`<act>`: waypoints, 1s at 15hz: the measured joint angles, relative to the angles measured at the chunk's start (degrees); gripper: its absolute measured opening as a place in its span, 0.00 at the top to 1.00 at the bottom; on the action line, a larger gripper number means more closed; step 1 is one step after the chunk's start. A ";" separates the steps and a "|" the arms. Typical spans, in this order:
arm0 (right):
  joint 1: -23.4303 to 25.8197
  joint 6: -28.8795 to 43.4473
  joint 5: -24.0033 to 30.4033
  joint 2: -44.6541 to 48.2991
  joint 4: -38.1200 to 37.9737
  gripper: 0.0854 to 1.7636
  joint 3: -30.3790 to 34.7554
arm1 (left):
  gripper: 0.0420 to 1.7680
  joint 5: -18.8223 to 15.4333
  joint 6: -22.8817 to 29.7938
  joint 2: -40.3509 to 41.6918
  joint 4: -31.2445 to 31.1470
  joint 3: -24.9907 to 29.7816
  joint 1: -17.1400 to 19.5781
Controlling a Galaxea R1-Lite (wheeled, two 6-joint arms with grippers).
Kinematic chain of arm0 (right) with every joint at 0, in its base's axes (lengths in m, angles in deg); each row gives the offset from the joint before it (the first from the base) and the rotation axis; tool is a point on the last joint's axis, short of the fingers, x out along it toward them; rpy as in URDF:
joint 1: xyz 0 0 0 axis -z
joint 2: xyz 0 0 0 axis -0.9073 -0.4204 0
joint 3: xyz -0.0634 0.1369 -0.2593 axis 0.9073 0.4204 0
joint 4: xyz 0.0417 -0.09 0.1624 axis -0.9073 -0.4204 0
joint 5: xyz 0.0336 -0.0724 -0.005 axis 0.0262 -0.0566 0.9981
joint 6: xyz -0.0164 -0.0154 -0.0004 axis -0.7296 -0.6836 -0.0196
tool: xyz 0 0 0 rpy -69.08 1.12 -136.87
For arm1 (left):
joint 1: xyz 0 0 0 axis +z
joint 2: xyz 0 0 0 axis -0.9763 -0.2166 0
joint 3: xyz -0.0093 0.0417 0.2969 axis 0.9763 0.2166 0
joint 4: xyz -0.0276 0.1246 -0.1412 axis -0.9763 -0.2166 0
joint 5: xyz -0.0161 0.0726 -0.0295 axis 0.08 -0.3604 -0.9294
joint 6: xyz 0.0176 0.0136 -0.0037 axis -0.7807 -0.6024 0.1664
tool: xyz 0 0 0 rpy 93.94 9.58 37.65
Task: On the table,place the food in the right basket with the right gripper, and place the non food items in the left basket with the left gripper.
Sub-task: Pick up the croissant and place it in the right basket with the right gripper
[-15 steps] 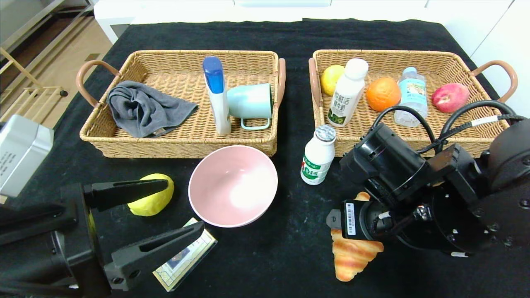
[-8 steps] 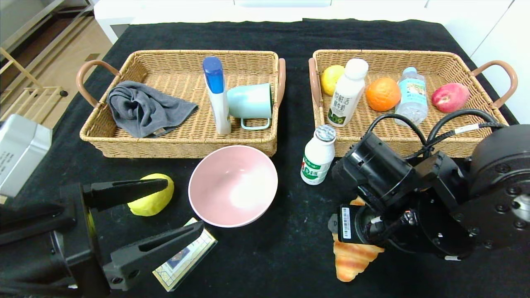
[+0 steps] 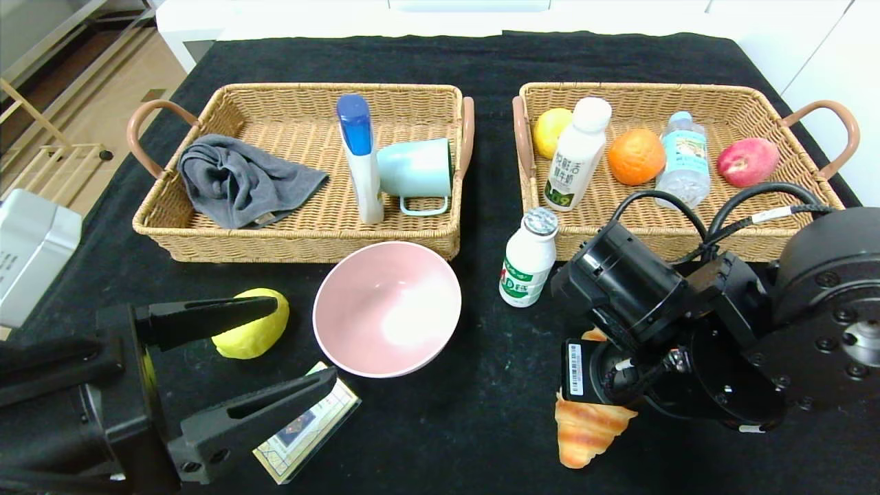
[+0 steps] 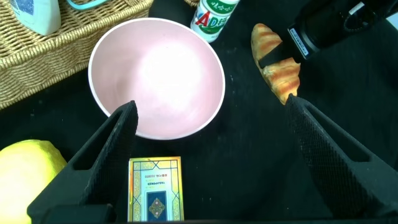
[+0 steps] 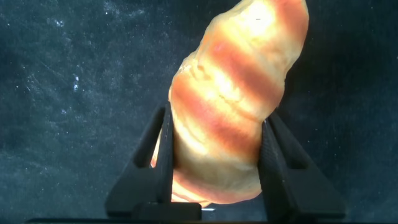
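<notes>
A golden croissant (image 3: pixel 584 430) lies on the black table near the front right, and my right gripper (image 5: pixel 216 118) is shut on it, one finger pressed against each side. Most of its upper half is hidden under that wrist in the head view. My left gripper (image 3: pixel 304 339) hovers open at the front left with nothing between its fingers. It is above a gold-and-blue card box (image 3: pixel 309 426), beside a pink bowl (image 3: pixel 387 308) and a yellow lemon (image 3: pixel 251 323). A small white drink bottle (image 3: pixel 528 258) stands in front of the right basket (image 3: pixel 660 88).
The left basket (image 3: pixel 309 244) holds a grey towel (image 3: pixel 240 182), a blue-capped bottle (image 3: pixel 361 158) and a teal mug (image 3: pixel 416 168). The right basket holds a lemon, a milk bottle (image 3: pixel 577 155), an orange, a water bottle and a peach (image 3: pixel 748 161).
My right gripper has sunk slightly over the croissant and closed from open to a grip on it. The left arm has hardly moved.
</notes>
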 joint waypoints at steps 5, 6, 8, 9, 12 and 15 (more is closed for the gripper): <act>0.15 0.00 0.02 -0.16 0.02 0.56 -0.11 | 0.03 -0.02 0.00 0.00 -0.09 0.09 -0.05; 0.17 0.00 0.02 -0.16 0.00 0.56 -0.13 | 0.03 0.00 -0.35 0.00 -0.09 0.11 -0.05; 0.17 -0.07 -0.05 -0.17 -0.07 0.56 -0.16 | 0.03 -0.02 -1.71 0.02 -0.02 0.55 -0.05; 0.17 -0.09 -0.05 -0.16 -0.11 0.56 -0.20 | 0.03 0.00 -1.90 0.02 0.00 0.72 -0.05; 0.13 -0.18 -0.06 0.20 -0.22 0.56 -0.29 | 0.03 0.00 -1.93 0.02 0.06 0.85 -0.05; -0.49 -0.83 -0.24 2.21 -4.16 0.56 -1.79 | 0.03 0.00 -1.93 0.02 0.11 0.85 -0.05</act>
